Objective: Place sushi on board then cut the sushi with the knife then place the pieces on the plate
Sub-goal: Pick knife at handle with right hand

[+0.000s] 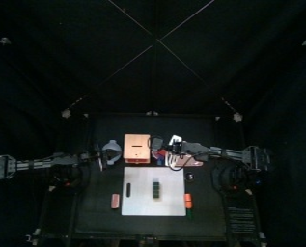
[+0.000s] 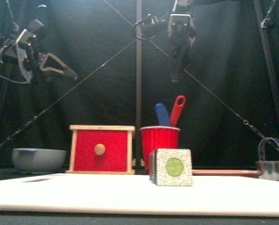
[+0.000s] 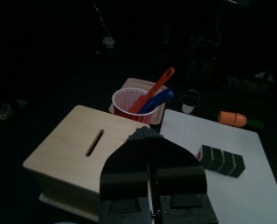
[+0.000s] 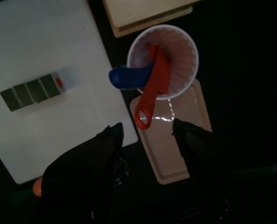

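Right gripper (image 4: 148, 131) hangs open high above the red cup (image 4: 187, 52), lined up over the red knife (image 4: 152, 83) handle. Sushi roll (image 4: 33, 90) lies on the white board (image 4: 58, 35), just in front of the cup. Left gripper (image 3: 148, 144) is clenched on nothing, high beside the grey bowl. The knife looks light, stiff and slick, so you'd pinch it mid-handle.

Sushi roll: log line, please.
sushi roll whole on white board | right gripper open above red cup | left gripper shut near wooden box
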Tool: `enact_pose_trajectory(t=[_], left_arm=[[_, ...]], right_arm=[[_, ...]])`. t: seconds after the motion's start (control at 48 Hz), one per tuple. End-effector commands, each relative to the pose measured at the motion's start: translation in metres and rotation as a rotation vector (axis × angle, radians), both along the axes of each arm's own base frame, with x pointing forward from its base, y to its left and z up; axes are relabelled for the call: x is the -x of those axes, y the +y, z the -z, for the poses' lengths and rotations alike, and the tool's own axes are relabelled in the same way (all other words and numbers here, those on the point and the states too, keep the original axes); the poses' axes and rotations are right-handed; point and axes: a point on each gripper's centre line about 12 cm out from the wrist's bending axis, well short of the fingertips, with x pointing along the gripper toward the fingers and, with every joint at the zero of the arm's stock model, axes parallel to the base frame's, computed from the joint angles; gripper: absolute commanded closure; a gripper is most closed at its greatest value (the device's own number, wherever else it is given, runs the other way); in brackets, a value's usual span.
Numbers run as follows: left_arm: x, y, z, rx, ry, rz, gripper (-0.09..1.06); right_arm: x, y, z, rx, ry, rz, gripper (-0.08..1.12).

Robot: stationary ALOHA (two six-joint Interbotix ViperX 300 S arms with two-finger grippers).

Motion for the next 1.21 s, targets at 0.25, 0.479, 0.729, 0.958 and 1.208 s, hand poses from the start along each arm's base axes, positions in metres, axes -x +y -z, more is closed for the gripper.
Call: enact_pose_trajectory(t=[0.25, 0.479, 0.729, 0.958, 1.208], left_arm=[[0.000, 0.006, -0.005, -0.005, -0.016, -0.024, 0.98], [0.001, 0.007, -0.003, -0.005, -0.010, -0.033, 0.98], [0.003, 0.009, 0.002, -0.001, 0.004, -0.042, 0.98], [0.006, 0.010, 0.007, 0.001, 0.016, -0.051, 0.98], [0.006, 0.012, 0.007, 0.000, 0.018, -0.060, 0.98]], right_arm=[[-0.015, -0.001, 0.024, 0.002, 0.173, -0.079, 0.21], [-0.027, -0.013, 0.038, 0.049, 0.250, -0.088, 0.21], [-0.036, -0.017, 0.056, 0.064, 0.328, -0.142, 0.21], [-0.042, -0.026, 0.058, 0.095, 0.375, -0.141, 0.21], [-0.040, -0.036, 0.065, 0.077, 0.395, -0.121, 0.21]])
